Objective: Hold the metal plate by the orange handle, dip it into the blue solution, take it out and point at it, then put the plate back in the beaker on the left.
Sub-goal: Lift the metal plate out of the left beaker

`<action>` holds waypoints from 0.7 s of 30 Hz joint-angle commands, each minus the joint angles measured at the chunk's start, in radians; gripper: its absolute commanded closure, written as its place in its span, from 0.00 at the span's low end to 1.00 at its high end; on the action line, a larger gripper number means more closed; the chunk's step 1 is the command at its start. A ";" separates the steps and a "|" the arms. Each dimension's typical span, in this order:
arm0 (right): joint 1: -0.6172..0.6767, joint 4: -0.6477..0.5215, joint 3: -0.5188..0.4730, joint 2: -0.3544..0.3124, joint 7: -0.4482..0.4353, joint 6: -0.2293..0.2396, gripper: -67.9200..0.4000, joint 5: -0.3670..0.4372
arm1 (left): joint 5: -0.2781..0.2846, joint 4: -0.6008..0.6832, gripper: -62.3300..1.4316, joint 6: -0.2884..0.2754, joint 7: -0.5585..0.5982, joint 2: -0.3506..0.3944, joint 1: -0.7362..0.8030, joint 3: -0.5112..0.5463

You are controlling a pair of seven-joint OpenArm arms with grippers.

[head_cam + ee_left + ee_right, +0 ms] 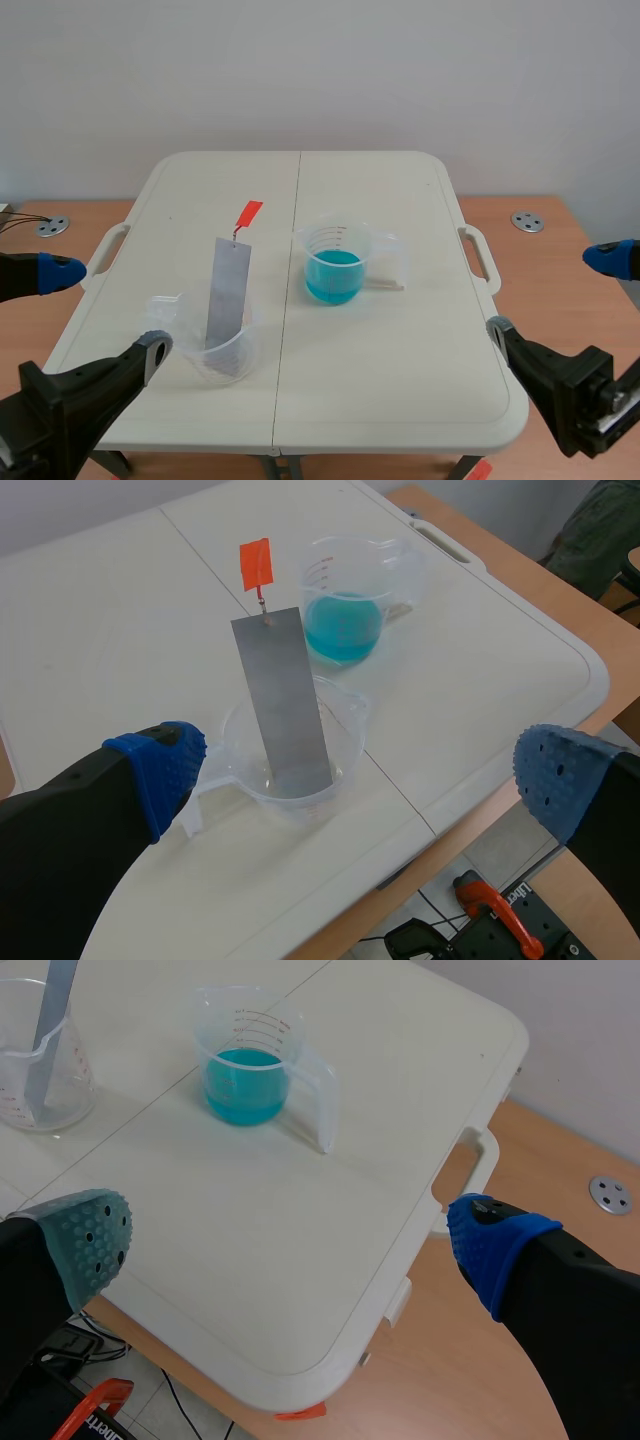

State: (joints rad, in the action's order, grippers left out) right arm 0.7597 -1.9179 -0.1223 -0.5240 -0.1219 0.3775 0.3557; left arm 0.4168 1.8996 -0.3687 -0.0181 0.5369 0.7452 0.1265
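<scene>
1. Scene view: plain pale wall [320,70] behind a cream folding table [400,350] set on a brown wooden surface [540,260]. On the table's left half, a clear beaker [228,352] with a grey metal plate [228,290] standing inside it, orange handle [248,214] at the upper end. Just right of the centre seam, a second clear beaker [345,245] part-filled with blue solution [333,275], apart from the first. Low at the left edge, left gripper [100,308], released and holding nothing. Low at the right edge, right gripper [553,295], likewise released and empty.
2. Left wrist view: blue-padded fingers [160,770] spread wide. Ahead and between them, the plate's beaker, touching neither finger. Plate resting on the beaker's bottom, leaning slightly, handle on a thin wire above. Blue solution farther ahead.
3. Right wrist view: fingers wide apart over the table's corner, one pad grey-green, one blue. Blue solution's beaker ahead, plate's beaker beside it, partly cut off.
</scene>
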 commanded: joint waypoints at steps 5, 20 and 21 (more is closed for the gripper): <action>-0.009 -0.013 -0.001 -0.010 -0.016 -0.003 0.02 0.010 | 0.009 0.014 0.00 -0.001 0.017 -0.005 0.005 -0.003; -0.013 -0.013 -0.001 -0.010 -0.060 -0.001 0.02 0.010 | 0.009 0.014 0.00 0.000 0.018 -0.005 0.005 -0.003; -0.013 -0.013 -0.001 -0.010 -0.060 0.006 0.02 0.010 | 0.009 0.014 0.00 0.000 0.018 -0.005 0.005 -0.003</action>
State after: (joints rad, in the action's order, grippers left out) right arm 0.7593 -1.9179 -0.1223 -0.5240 -0.1726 0.3790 0.3553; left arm 0.4168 1.8996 -0.3687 -0.0177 0.5369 0.7452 0.1265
